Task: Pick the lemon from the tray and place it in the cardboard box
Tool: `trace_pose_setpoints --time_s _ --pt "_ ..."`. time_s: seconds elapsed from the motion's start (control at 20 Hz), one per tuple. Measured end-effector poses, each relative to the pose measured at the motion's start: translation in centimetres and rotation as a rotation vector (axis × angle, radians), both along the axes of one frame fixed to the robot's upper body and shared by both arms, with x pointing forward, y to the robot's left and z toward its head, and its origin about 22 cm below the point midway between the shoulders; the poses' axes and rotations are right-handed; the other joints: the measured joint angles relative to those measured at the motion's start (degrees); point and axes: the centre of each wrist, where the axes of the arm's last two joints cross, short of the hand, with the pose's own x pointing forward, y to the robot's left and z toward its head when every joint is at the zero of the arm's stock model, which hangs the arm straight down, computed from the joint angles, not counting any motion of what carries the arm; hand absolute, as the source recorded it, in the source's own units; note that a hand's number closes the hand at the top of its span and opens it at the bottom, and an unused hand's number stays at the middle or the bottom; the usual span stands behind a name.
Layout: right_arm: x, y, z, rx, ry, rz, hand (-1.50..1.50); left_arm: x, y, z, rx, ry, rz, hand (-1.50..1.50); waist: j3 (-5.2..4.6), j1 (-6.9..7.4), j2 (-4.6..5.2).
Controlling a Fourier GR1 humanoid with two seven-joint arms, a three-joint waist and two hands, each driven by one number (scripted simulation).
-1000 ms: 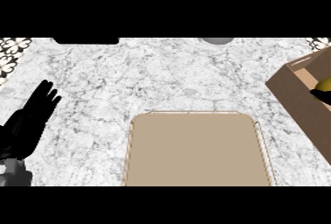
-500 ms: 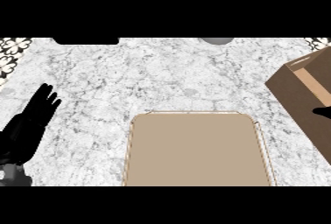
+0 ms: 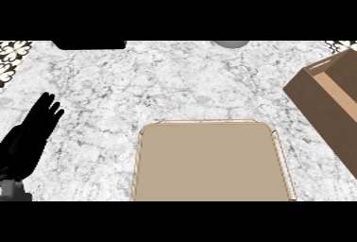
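Observation:
The tan tray [image 3: 209, 160] lies at the lower middle of the marble counter and nothing rests on it. At the right edge stands the brown cardboard box [image 3: 327, 104], only partly in view, its open top showing a lighter inner wall. No lemon shows anywhere. My left hand [image 3: 31, 134] rests open at the left, fingers straight and pointing up, well apart from the tray. My right hand is out of the view.
White-grey marble counter [image 3: 174, 80] spreads between the tray and the back edge. A dark object [image 3: 89, 44] and a grey round thing [image 3: 231, 43] sit at the far edge. Patterned tiles show in the top corners.
The yellow lemon and dark right hand seen at the box's right edge earlier have gone from view. The left hand stays where it was.

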Motion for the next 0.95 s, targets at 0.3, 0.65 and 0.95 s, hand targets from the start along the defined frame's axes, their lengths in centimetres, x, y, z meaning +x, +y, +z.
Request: trace_pose_setpoints --time_s 0.3,0.65,0.95 --pt "-4.4 -3.9 1.3 0.11 -0.09 -0.053 -1.5 0.1 -0.1 -0.1 -0.001 -0.002 0.003 0.0 -0.04 0.01 0.05" --pt "-9.7 -9.4 2.1 0.156 -0.127 -0.047 -1.5 0.4 0.4 0.1 0.002 -0.006 -0.003 0.0 -0.04 0.24 0.14" --pt "-12.4 -12.5 1.7 0.151 -0.125 -0.02 -1.5 0.7 -0.1 -0.3 0.001 -0.001 -0.001 0.0 -0.01 0.41 0.2"
